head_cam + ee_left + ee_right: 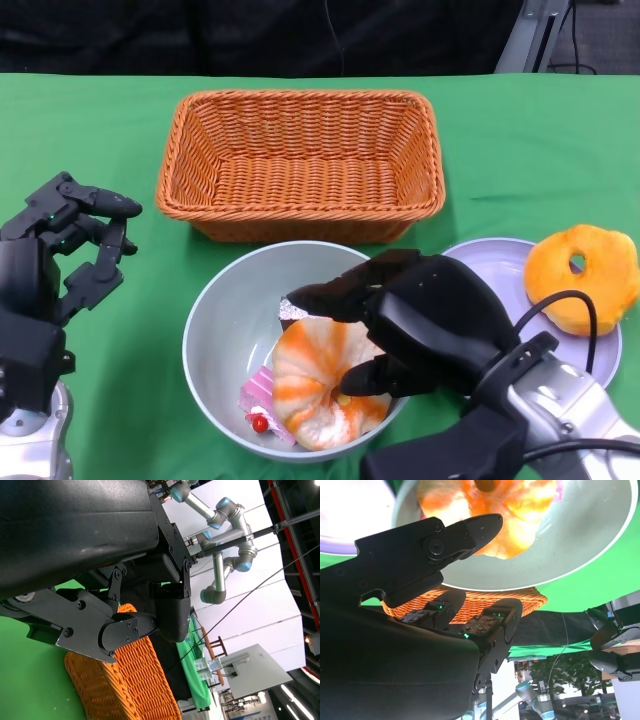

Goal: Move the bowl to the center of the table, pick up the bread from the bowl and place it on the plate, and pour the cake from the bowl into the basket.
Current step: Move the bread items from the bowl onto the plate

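The right hand (pixel 425 325) reaches into the pale grey round bowl (pixel 215 335), its black fingers (pixel 330 298) spread over the orange-and-white ring-shaped bread (pixel 320 385), with the thumb over the bread's middle, from the right. From the head view the bread looks partly bracketed between fingers and thumb, but I cannot tell whether the grip has closed on it. The right wrist view gives the underside: one finger (pixel 470 532) lies across the bread (pixel 520 515) while the others hang beside the bowl (pixel 590 545) rim, apart from it.

The bread sits in the bowl's near half, beside a pink slice of cake with a red berry (pixel 262 405) at its left. The head view shows the lilac round plate (pixel 500 270) just right of the bowl, carrying a yellow-orange doughnut-shaped bread (pixel 585 275).

The left hand (pixel 70 245) hovers at the left, fingers closed, grasping nothing. Its wrist view shows the orange woven wicker basket (pixel 125 680) beyond the fingers (pixel 130 630); the basket (pixel 300 160) stands behind the bowl on the green tablecloth (pixel 100 130).
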Available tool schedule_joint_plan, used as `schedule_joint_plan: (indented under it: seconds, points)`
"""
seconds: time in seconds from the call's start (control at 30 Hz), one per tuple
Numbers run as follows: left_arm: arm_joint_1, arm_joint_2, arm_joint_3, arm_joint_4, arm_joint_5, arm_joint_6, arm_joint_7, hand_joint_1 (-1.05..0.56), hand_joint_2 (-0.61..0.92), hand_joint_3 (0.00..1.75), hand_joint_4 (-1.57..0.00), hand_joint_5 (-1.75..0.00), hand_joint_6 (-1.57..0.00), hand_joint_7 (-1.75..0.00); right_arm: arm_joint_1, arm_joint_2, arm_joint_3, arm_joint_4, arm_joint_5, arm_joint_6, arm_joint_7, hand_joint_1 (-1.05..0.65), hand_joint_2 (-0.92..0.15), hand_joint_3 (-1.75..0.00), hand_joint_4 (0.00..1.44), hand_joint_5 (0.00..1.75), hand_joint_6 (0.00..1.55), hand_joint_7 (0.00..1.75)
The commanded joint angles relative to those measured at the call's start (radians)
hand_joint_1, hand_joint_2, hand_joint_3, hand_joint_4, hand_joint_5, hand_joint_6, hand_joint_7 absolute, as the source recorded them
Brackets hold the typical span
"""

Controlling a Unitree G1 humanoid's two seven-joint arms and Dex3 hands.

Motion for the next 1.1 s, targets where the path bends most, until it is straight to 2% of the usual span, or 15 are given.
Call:
schedule_joint_plan:
  seconds: [0.03,0.37,0.7,0.9,1.1]
  points:
    - [0.014,0.008,0.003,-0.002,0.003,-0.012,0.018,-0.13,0.76,0.69,-0.73,-1.50,-0.77,-1.17,-0.011,0.016,0.019,0.011,-0.037,0.037,-0.016,-0.74,-0.89,-0.01,0.50,0.13,0.50,0.00]
    - [0.014,0.003,0.006,-0.014,-0.001,-0.018,0.026,-0.14,0.77,0.66,-0.74,-1.49,-0.78,-1.15,-0.050,0.022,0.115,0.036,-0.215,0.140,0.046,-0.82,-0.92,-0.05,0.45,0.07,0.43,0.00]
    - [0.015,0.003,0.008,-0.024,-0.003,-0.015,0.029,-0.12,0.77,0.67,-0.76,-1.49,-0.80,-1.12,-0.086,-0.002,0.188,0.099,-0.330,0.166,0.074,-0.80,-0.91,-0.01,0.44,0.04,0.44,0.00]
    - [0.017,-0.004,0.010,-0.028,-0.022,-0.012,0.018,-0.12,0.76,0.68,-0.76,-1.49,-0.80,-1.13,-0.088,-0.004,0.226,0.139,-0.381,0.170,0.027,-0.82,-0.91,-0.01,0.45,0.04,0.45,0.00]
    - [0.022,0.001,0.005,-0.032,0.002,-0.020,0.035,-0.13,0.76,0.69,-0.76,-1.48,-0.80,-1.12,-0.106,0.002,0.261,0.214,-0.434,0.174,-0.106,-0.79,-0.91,0.00,0.50,0.05,0.48,0.01]
